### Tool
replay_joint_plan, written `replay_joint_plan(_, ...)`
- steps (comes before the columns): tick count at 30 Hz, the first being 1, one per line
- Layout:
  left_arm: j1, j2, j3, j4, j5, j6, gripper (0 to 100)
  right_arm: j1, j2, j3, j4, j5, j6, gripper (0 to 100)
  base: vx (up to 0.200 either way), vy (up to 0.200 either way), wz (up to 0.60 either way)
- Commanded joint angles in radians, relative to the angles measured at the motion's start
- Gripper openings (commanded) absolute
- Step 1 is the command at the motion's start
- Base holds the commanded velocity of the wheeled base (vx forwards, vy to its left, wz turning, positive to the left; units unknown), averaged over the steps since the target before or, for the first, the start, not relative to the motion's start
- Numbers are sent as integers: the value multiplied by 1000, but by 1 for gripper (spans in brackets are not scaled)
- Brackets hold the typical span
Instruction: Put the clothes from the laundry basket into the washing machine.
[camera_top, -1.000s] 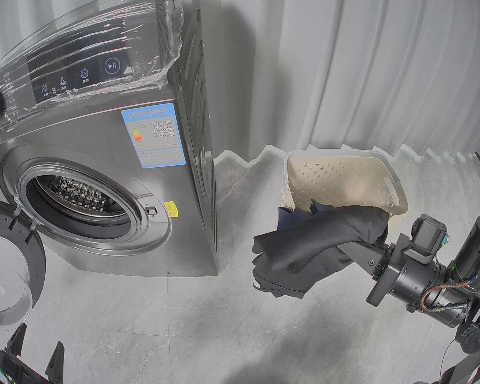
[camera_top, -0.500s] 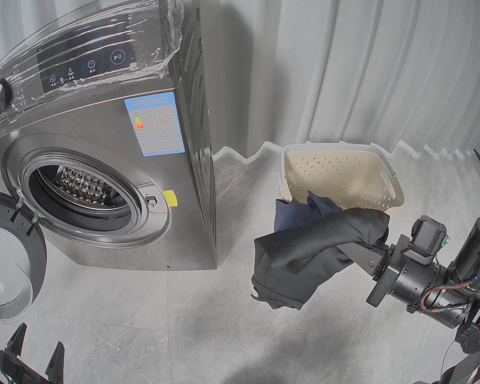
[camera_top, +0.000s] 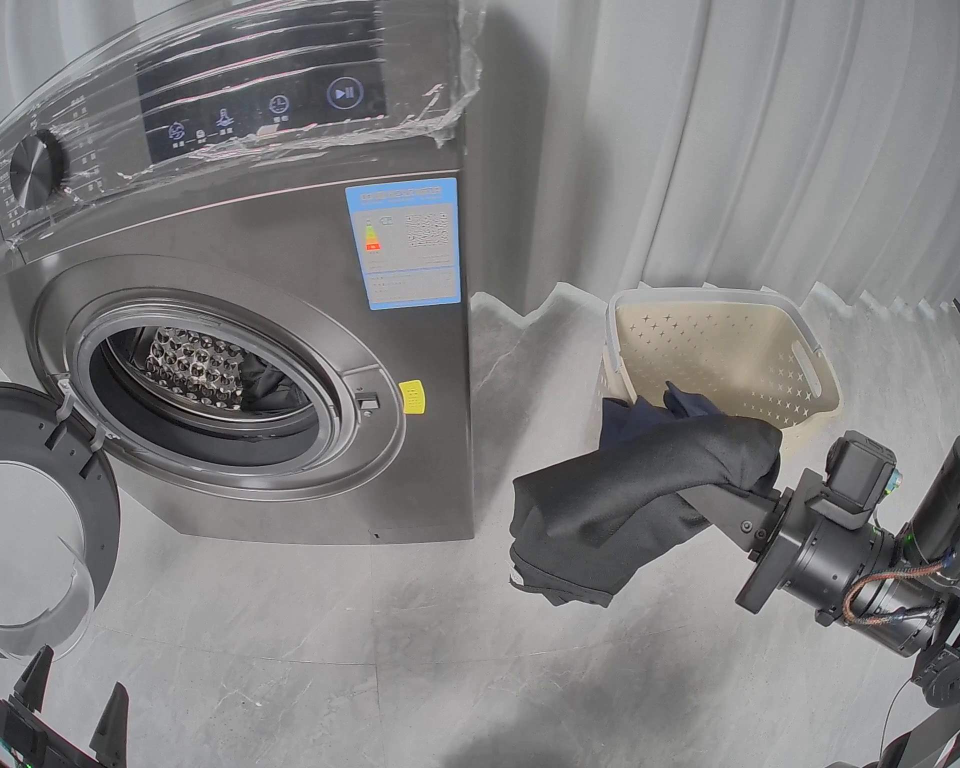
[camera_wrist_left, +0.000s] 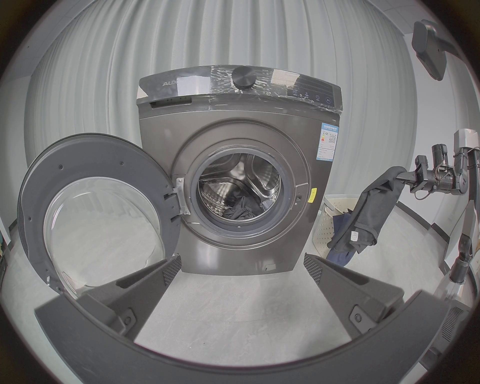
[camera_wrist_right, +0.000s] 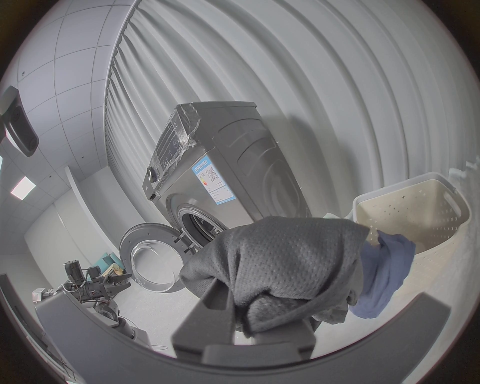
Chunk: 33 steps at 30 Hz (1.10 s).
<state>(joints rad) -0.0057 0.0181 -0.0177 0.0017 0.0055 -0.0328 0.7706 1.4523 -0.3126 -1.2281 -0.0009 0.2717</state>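
My right gripper is shut on a dark grey garment, which hangs above the floor in front of the cream laundry basket. In the right wrist view the same grey garment bulges over the gripper. A blue cloth hangs at the basket's near rim behind it; I cannot tell whether it is caught too. The washing machine stands to the left with its round door swung open. A dark item lies in the drum. My left gripper sits low at the left, open.
Pale curtains hang behind the basket and the machine. Grey tiled floor lies bare between the machine's front and the hanging garment. The open door juts out toward my left gripper.
The whole head view has shifted, so the camera moved: machine and basket now sit farther right. The right gripper still holds the grey garment at the same height. The left gripper is unchanged.
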Motion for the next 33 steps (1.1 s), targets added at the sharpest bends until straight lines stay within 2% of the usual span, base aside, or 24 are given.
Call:
replay_joint_plan(1,0,-17,15,0,1,-1,100,-8,-1,0,-1,1,0,0,0,0,0)
replay_joint_plan(9,0,-17,15,0,1,-1,100,-10,0,1,1,1,0,0,0,0,0)
replay_joint_plan(20,0,-17,15,0,1,-1,100,-10,-1,4,1,1,0,0,-200,0,0)
replay_joint_plan(28,0,-17,15,1,2,-4,100,-14,-1,4,-1,-1,0,0,0,0,0)
replay_joint_plan(33,0,-17,15,0,2,-4,100,-36,-4,7,-1,-1,-35,0,0,120,0)
